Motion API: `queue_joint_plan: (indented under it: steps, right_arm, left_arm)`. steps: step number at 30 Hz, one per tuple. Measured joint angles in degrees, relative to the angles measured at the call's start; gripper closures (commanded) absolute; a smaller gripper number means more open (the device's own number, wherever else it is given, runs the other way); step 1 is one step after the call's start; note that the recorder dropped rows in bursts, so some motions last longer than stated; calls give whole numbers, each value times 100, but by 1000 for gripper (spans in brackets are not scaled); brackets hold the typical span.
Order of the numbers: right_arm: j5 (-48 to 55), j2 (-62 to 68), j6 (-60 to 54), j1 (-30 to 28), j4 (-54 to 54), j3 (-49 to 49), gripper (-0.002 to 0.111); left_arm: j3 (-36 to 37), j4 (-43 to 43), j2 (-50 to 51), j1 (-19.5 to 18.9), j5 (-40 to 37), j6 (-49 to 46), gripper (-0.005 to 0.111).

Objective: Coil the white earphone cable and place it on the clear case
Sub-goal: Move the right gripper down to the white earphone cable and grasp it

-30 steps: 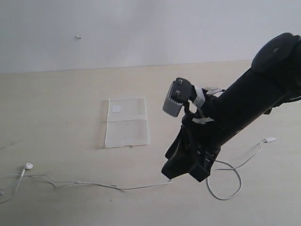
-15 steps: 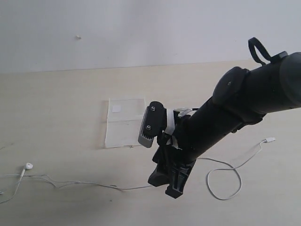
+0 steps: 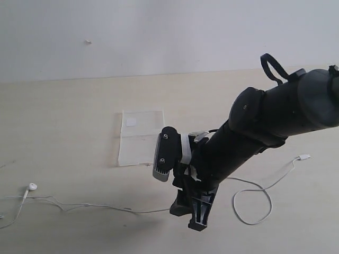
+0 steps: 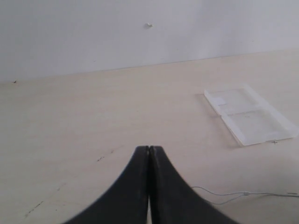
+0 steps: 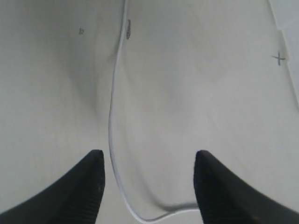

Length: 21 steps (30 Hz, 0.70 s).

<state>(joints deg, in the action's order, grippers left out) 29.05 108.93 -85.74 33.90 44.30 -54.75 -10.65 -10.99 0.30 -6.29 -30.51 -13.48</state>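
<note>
Right arm [image 3: 254, 132] swung left; clear case [image 3: 142, 137] lies open, flat.

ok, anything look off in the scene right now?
Nothing damaged or spilled. The white earphone cable sprawls uncoiled across the table, with its earbud far left and its plug far right in the exterior view. The clear case lies open and flat.
</note>
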Motion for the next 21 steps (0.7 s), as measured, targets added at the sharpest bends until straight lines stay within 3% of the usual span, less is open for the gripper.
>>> queue_joint_plan:
  steps: [21]
  right_arm:
    - [-42, 134, 34, 0, -347, 0, 52]
  left_arm:
    - [0, 0, 0, 0, 0, 0, 107]
